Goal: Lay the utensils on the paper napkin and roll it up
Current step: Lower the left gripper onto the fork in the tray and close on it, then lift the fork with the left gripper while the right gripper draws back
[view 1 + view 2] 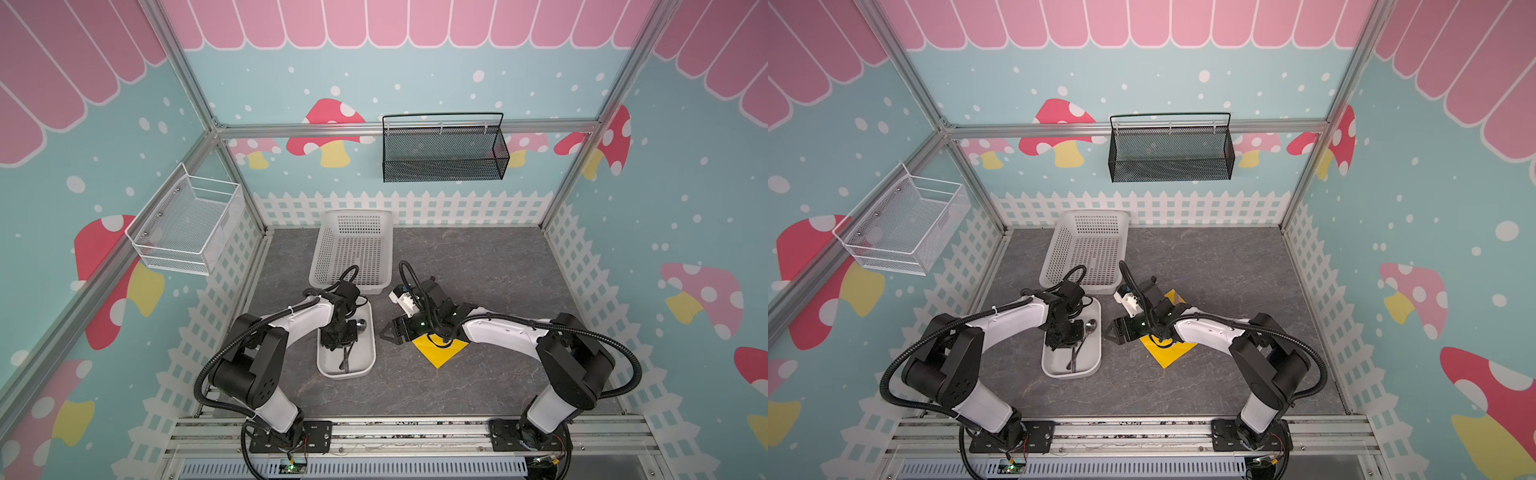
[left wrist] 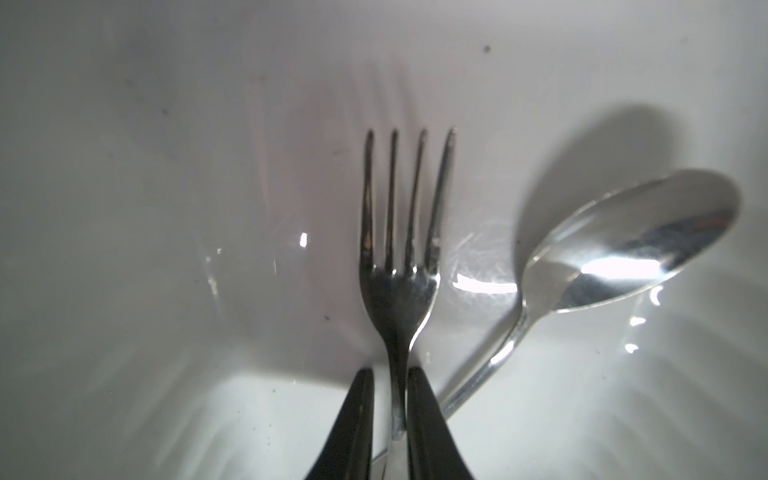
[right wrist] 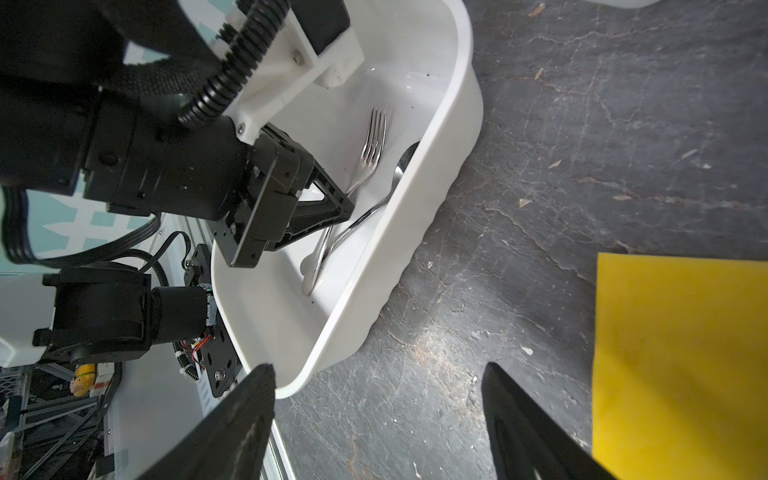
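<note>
silver fork (image 2: 399, 291) and spoon (image 2: 623, 249) lying in white tray (image 3: 457, 104), yellow paper napkin (image 3: 681, 353) nearby. left gripper (image 2: 390, 374) narrow astride fork neck, grip unclear; right gripper (image 3: 379, 368) wide, empty. risk: slack pinch slipping, fork snagging spoon.

tray (image 1: 362, 358): on the table (image 1: 498, 270), before the basket (image 1: 353, 249), left of the napkin (image 1: 438, 353)
fork (image 2: 399, 257), spoon (image 2: 623, 249): in the tray, side by side (handles crossing)
left gripper (image 2: 390, 374): in the tray, astride the fork's handle
right gripper (image 1: 384, 332): between tray and napkin
</note>
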